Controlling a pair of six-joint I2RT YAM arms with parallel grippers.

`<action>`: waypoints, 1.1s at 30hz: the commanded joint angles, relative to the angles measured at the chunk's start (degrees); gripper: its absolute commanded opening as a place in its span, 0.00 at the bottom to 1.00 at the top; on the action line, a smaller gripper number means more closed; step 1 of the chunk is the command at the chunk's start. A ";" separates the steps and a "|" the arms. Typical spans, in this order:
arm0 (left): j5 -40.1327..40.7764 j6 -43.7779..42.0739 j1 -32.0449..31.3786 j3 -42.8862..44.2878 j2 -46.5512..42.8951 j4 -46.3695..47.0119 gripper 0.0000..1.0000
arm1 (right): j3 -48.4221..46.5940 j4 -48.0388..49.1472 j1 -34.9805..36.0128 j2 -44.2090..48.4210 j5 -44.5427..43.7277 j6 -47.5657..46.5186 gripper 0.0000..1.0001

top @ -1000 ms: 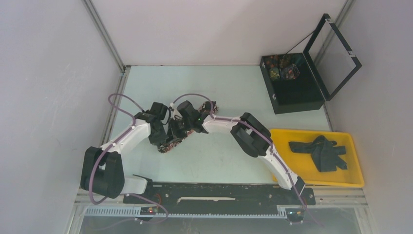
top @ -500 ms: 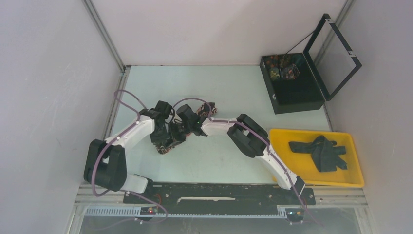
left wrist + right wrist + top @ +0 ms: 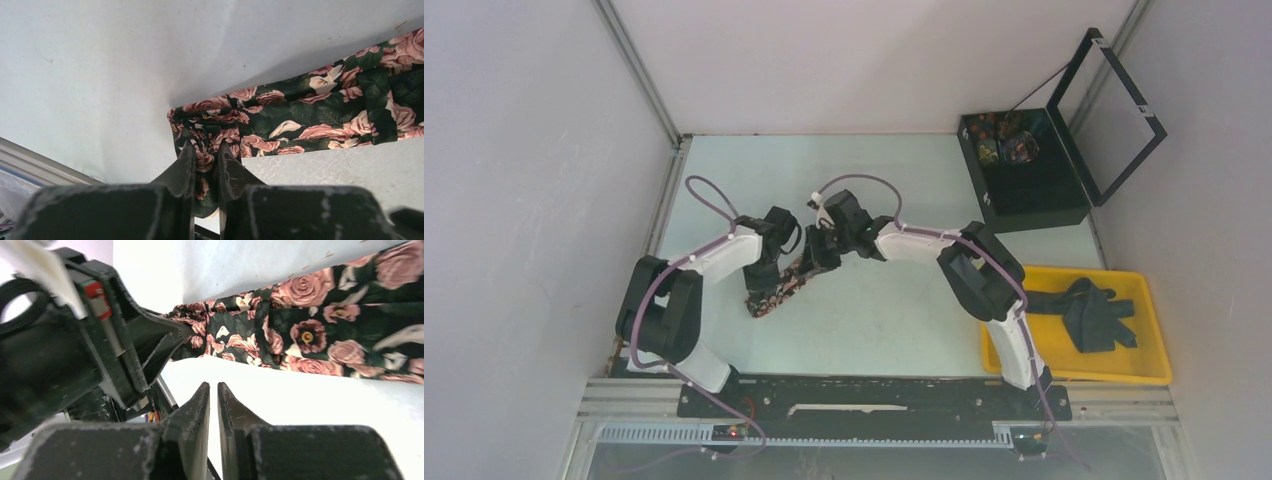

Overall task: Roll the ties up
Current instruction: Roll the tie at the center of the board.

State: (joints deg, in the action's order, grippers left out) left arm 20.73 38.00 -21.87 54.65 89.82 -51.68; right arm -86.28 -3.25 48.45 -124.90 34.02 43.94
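A black tie with pink roses (image 3: pixel 300 115) lies across the table; it also shows in the top view (image 3: pixel 776 295) and the right wrist view (image 3: pixel 320 335). My left gripper (image 3: pixel 206 150) is shut on the bunched end of this tie, with fabric pinched between its fingers. It sits over the tie in the top view (image 3: pixel 771 272). My right gripper (image 3: pixel 213 386) hovers just beside the tie with its jaws almost together and nothing between them; from above it is at the tie's upper end (image 3: pixel 817 252). Dark plain ties (image 3: pixel 1086 312) lie heaped in the yellow tray (image 3: pixel 1146 372).
A black box (image 3: pixel 1029 200) with its lid raised stands at the back right and holds patterned rolled ties (image 3: pixel 1002 140). The yellow tray sits near the right arm's base. Grey walls close off the left, back and right. Purple cables loop over both arms.
Both arms have shifted to the right and their elbows have swung. The right gripper has drawn back off the tie, while the left stays clamped on the tie's end.
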 commanded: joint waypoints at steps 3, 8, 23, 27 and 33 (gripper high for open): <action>1.77 3.38 -0.29 2.27 3.34 2.10 0.01 | 3.31 -1.29 -1.28 6.19 -3.50 -3.66 0.14; 0.06 3.53 -0.28 4.66 4.73 1.91 0.15 | 4.05 -2.15 -1.32 7.01 -4.30 -4.57 0.13; -1.56 3.30 -0.29 10.30 6.52 -1.46 0.45 | 4.10 -3.51 -1.38 8.43 -5.76 -5.74 0.13; -1.54 3.61 -0.28 10.21 5.87 -1.52 0.53 | 4.10 -3.64 -1.40 8.93 -5.81 -6.00 0.13; -0.36 4.78 -0.31 10.41 2.62 -1.53 0.64 | 3.97 -3.04 -1.12 9.89 -5.33 -6.20 0.13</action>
State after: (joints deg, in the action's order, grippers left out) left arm 19.11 40.73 -22.00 63.24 96.01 -53.65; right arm -82.19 -7.16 47.03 -119.22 29.04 38.92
